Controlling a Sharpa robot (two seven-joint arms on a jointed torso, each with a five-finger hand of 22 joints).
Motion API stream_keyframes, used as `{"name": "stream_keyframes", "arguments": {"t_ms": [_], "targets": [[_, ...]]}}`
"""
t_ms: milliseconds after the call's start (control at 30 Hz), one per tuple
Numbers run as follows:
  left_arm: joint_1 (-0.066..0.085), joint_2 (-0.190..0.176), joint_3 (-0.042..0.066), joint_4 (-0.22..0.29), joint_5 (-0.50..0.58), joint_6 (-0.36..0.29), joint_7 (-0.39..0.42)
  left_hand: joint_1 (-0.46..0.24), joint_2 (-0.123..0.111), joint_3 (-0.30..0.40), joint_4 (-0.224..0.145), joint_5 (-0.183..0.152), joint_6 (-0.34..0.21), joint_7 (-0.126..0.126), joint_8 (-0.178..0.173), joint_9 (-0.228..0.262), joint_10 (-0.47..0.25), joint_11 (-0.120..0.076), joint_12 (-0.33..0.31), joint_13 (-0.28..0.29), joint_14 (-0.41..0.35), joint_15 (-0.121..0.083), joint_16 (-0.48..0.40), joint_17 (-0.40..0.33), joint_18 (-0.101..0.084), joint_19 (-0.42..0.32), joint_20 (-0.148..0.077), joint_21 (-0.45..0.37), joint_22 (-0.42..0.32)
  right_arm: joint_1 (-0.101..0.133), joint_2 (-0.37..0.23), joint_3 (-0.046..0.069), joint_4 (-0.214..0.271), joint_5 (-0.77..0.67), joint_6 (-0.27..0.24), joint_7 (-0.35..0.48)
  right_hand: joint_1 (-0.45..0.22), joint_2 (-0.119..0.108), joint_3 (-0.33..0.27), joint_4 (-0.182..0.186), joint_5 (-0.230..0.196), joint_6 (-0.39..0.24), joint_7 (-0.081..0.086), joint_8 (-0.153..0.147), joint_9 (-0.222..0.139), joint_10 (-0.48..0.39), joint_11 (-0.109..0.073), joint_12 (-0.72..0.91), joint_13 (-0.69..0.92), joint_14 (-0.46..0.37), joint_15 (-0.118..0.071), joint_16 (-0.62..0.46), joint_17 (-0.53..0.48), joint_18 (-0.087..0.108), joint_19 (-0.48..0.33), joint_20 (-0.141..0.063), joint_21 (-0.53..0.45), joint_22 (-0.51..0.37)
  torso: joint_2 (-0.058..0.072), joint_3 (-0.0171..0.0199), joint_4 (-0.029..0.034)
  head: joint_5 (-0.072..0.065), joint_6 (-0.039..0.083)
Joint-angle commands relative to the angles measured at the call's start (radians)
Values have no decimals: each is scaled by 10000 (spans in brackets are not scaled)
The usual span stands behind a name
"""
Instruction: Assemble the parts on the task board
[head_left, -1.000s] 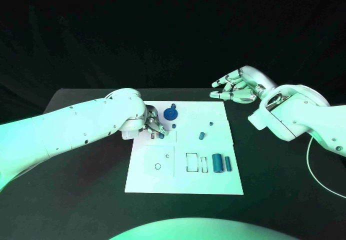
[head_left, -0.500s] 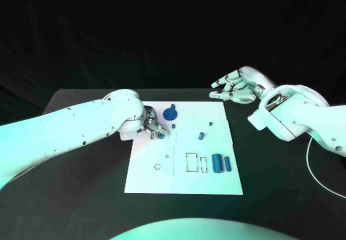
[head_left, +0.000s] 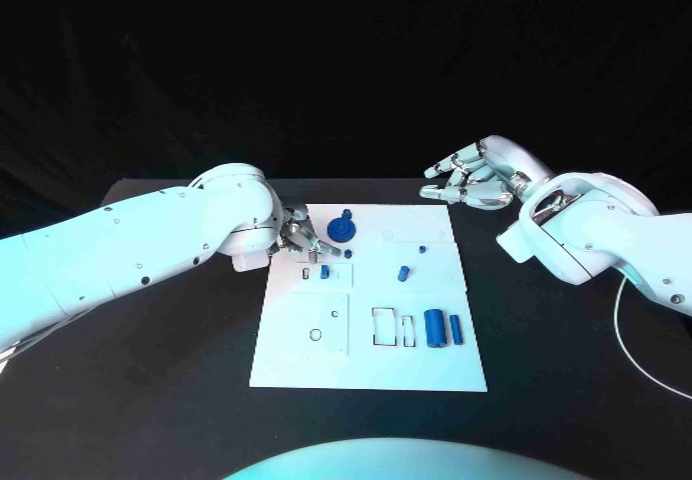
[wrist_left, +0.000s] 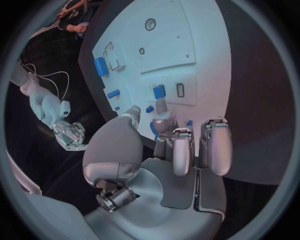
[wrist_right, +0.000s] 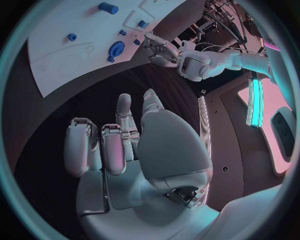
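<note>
The white task board (head_left: 368, 360) lies in the middle of the table. My left hand (head_left: 296, 238) hovers over its far left corner, fingers apart and holding nothing. Just in front of the fingertips a small blue block (head_left: 326, 271) sits on the board beside a narrow slot (head_left: 306, 272); the left wrist view shows the same block (wrist_left: 159, 91) beyond the left hand (wrist_left: 169, 150). A round blue knob (head_left: 340, 228) stands right beside the hand. My right hand (head_left: 473, 175) hangs in the air past the board's far right corner, fingers loosely curved and apart, empty.
Two blue cylinders (head_left: 434, 328) (head_left: 454, 327) lie side by side at the board's right, next to rectangular cut-outs (head_left: 384, 325). A small blue peg (head_left: 404, 270) and a tiny blue dot (head_left: 421, 248) sit mid-board. A white cable (head_left: 623, 330) runs along the table's right.
My left hand has risen a little near the small blue block beside the slot. The right hand has stayed where it was.
</note>
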Motion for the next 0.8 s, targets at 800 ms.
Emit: {"name": "stream_keyframes", "arguments": {"t_ms": [800], "targets": [[827, 1270, -37, -3518, 93, 1433, 68, 1662, 626, -1303, 11, 58, -479, 374, -667, -722, -997, 351, -1533, -1902, 1035, 305, 30, 2634, 128, 386, 326, -499, 1126, -24, 173, -47, -136, 67, 157, 98, -141, 1, -91, 18, 104, 45, -4, 9, 10, 28, 6, 8, -18, 650, -54, -66, 951, -113, -62, -18, -47, -28, 51, -22, -39, 119, 237]]}}
